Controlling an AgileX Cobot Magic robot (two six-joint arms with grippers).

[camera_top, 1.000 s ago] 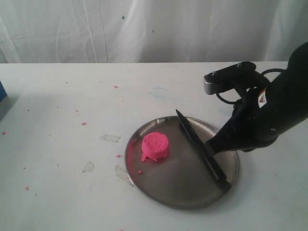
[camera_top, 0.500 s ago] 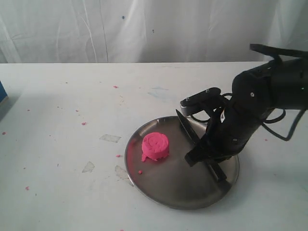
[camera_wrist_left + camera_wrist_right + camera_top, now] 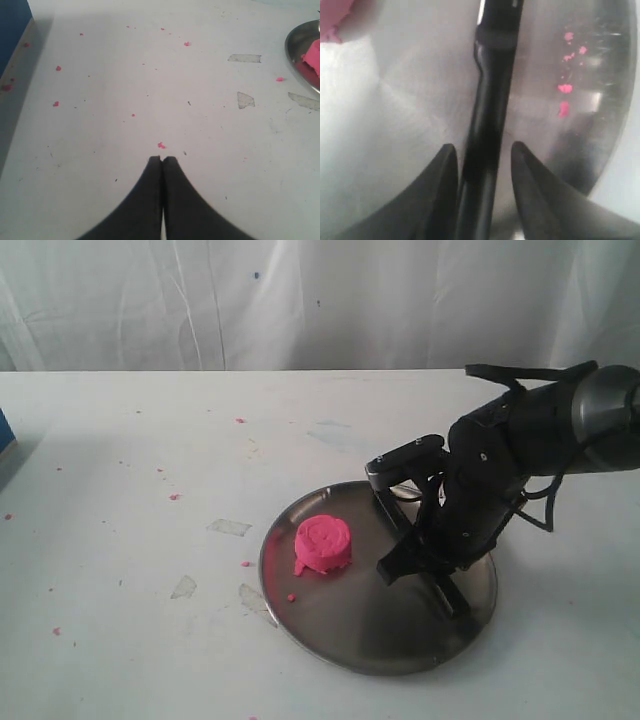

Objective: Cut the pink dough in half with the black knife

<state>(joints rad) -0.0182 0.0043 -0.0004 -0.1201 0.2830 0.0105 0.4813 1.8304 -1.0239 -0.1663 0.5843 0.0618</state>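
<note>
Here the right jaws stand open astride the knife (image 3: 487, 125), gripping nothing; its long axis runs between them, blade pointing beyond their tips; left jaws closed.

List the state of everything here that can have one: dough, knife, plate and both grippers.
pink dough: whole, uncut, sitting on the plate
black knife: lying flat on the plate, apart from the dough, not gripped
steel plate: flat on the table, a few pink crumbs on it
right gripper: open, fingers astride the knife handle
left gripper: shut, empty, over the table
</note>
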